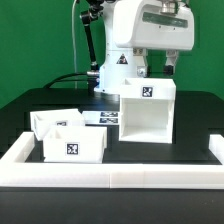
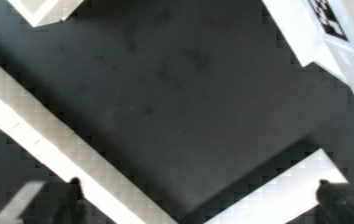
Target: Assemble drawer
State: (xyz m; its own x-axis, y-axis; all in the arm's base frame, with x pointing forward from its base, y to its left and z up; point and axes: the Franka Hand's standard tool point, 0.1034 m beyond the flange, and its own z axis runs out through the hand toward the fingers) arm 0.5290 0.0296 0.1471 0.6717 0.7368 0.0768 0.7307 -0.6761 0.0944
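The gripper (image 1: 162,68) hung spread and empty above the table in front of the housing (image 1: 148,112), probably poised for a grasp; the nearer tray (image 1: 73,146) and farther tray (image 1: 52,122) sat beside the housing, apparently awaiting insertion.

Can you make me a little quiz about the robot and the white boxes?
1. How many trays sit to the exterior view's left of the housing? A one, B two, C three.
2. True or false: the tool is shut on a tray.
3. Fill in: the housing's front bears a black-and-white square ___.

Key: 1 B. 2 False: the tool is open, with nothing in it. 3 tag.
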